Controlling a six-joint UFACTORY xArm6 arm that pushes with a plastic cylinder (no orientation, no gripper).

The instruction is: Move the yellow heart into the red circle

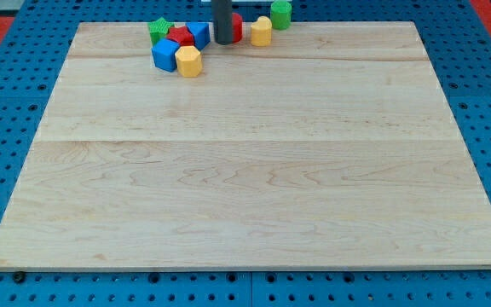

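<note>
Resting on the wooden board (245, 188), my tip (224, 42) hides the red circle (236, 28); the yellow heart (262, 31) sits just beside it, nearly there.

Wooden board (245, 170) on blue pegboard (7, 51); coloured blocks (189, 61) clustered at top edge.

You have eight blocks on the worktop (245, 196), all bunched near its top edge: two green ones (158, 29) (281, 13), two blue ones (165, 55) (199, 34), two yellow ones (189, 61) (262, 31), one red star-like block (180, 36), and a further red piece (236, 27) showing partly behind the rod.
</note>
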